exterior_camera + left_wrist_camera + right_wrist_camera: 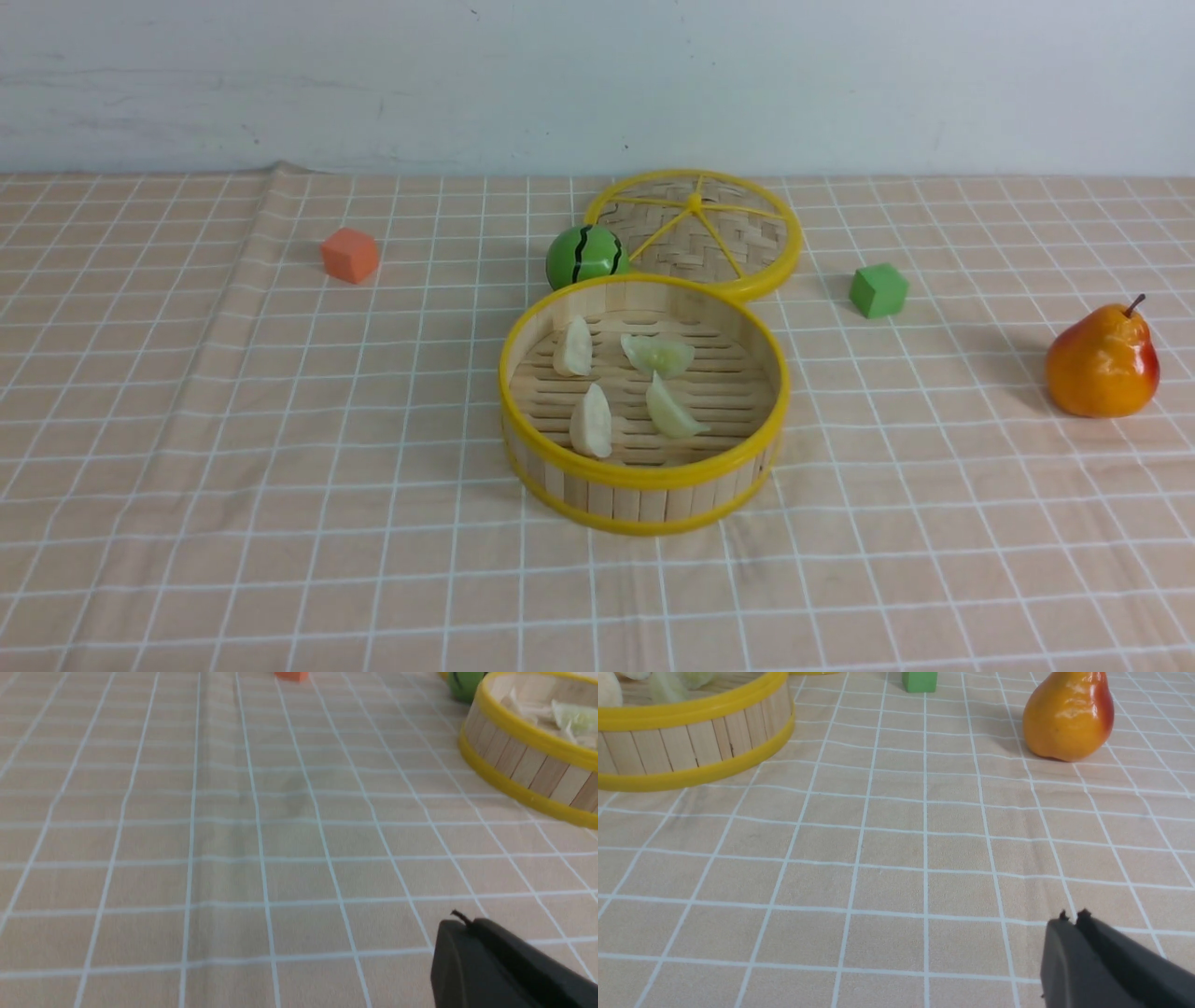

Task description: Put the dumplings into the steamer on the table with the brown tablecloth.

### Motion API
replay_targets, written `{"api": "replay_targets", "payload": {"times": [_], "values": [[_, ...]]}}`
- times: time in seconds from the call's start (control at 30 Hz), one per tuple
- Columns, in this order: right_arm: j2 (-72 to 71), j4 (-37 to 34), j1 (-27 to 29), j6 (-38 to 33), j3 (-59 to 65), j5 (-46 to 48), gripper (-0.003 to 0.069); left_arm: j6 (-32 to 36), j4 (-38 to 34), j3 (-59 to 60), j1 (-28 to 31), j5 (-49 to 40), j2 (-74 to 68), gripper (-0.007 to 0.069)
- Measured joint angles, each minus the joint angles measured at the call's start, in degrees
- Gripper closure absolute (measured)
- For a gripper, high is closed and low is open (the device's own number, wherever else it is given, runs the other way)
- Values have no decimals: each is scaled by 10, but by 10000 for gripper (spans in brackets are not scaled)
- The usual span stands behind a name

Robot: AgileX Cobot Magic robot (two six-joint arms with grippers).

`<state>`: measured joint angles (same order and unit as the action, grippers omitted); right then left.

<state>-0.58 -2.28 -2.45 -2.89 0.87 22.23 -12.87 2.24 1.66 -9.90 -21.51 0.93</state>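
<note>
Bamboo steamer (644, 485) seen at centre of surface (187, 467), on brown tablecloth (934, 560). All four dumplings (591, 421) found inside steamer on slatted floor: two cream-white at left, two pale green at right. Woven lid (738, 245) laid flat behind steamer, touching its rim; striped green ball (583, 255) beside lid. Orange cube (350, 255) far left, green cube (878, 290) and pear (1102, 362) at right. Left claw (460, 924) shown with tips pressed together, right claw with tips slightly apart, nothing held, above bare cloth.
</note>
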Motion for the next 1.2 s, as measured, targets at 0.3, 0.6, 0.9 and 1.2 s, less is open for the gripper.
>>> {"api": "replay_targets", "payload": {"times": [0.3,0.6,0.9,1.2], "values": [[0,0,0,0,0,0,627,-61,3,1,0,-7,0,638],[0,0,0,0,0,0,620,-64,4,1,0,-7,0,638],[0,0,0,0,0,0,605,-64,4,1,0,-8,0,638],[0,0,0,0,0,0,592,-64,5,1,0,-9,0,638]]}}
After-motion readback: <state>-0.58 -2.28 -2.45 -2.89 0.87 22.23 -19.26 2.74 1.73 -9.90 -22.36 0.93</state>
